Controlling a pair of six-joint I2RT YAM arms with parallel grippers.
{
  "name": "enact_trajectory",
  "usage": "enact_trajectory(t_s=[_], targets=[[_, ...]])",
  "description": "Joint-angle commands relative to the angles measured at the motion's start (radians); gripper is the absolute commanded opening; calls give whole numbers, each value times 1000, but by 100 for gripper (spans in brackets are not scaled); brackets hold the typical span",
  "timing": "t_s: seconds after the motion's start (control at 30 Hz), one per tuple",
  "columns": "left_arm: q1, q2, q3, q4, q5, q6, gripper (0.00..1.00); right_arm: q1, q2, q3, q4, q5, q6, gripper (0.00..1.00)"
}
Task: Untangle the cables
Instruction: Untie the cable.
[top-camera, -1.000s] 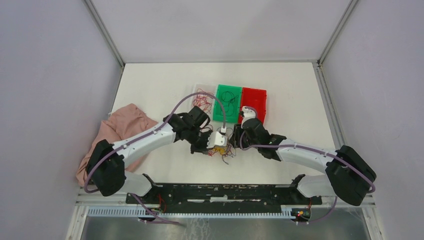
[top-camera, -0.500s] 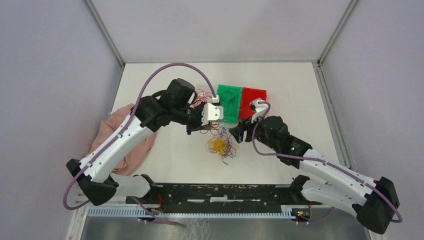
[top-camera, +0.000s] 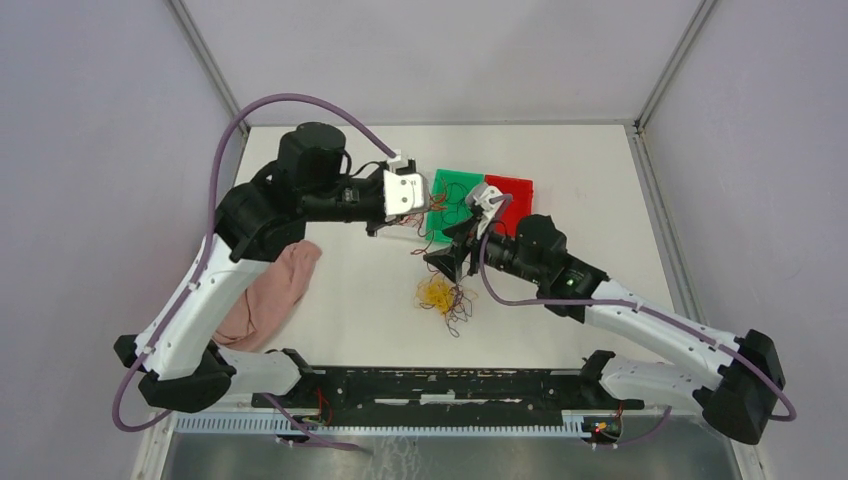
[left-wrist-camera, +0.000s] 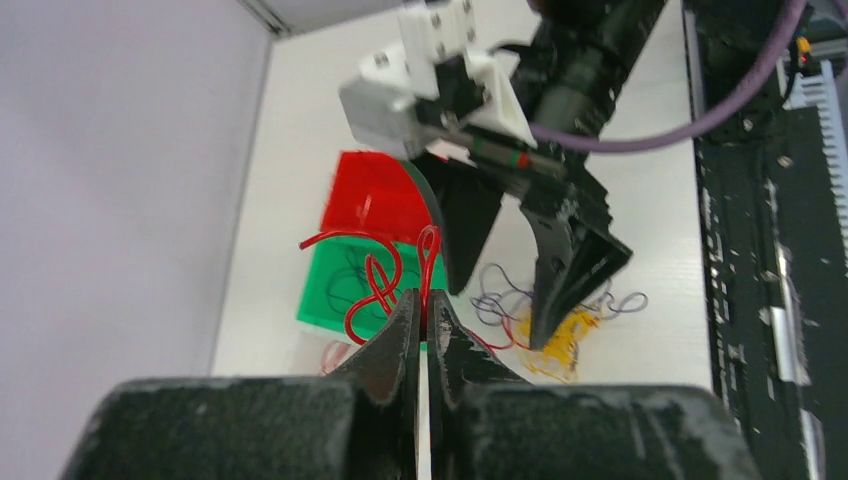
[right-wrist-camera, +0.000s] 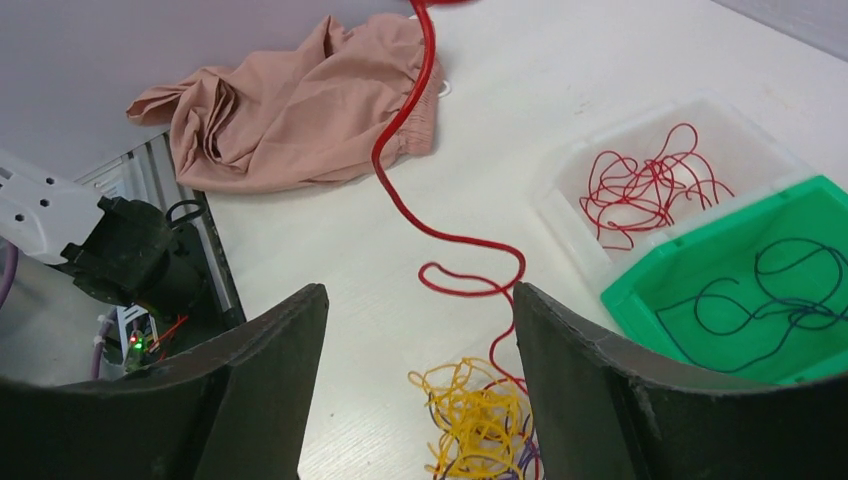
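Left claw (left-wrist-camera: 425, 300) is pinched together on one red cable (left-wrist-camera: 381, 283), held up above the worktop (top-camera: 350, 285). The strand drops from it in loose curls toward the pile (top-camera: 437, 294). Right claw (right-wrist-camera: 420, 292) has its jaws wide apart and grips nothing. It is raised well above and beside the pile, with the red cable trailing down in front of it. The pile lies mid-worktop between the arms: a knot of yellow strands (right-wrist-camera: 470, 410) with dark strands (left-wrist-camera: 618, 298) looped through and around it. Whether the red cable's lower end is free of that knot cannot be told. Beyond the pile, the clear tray (right-wrist-camera: 560, 215) holds several red strands (right-wrist-camera: 640, 190). Next to it the green tray (right-wrist-camera: 640, 285) holds a dark blue strand (right-wrist-camera: 775, 300). The red tray (top-camera: 510, 192) shows nothing in it that I can make out. A pink cloth (top-camera: 270, 295) lies off to the left, well apart. Judgement: partway through. Some red and dark cables are already sorted into trays and one red is mid-extraction. All the yellow plus the remaining dark strands are left to separate, so a good share of the work remains.
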Motion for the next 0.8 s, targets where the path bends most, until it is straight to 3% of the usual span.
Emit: enact_trajectory(t_s=[0.0, 0.3, 0.77], targets=[[-3, -41, 52, 186, -17, -35, 3, 14, 62, 85, 134, 31, -57, 75], [-4, -40, 150, 299, 10, -36, 3, 29, 244, 155, 239, 147, -69, 75], [-3, -20, 230, 807, -70, 39, 3, 62, 413, 39, 401, 211, 8, 72]])
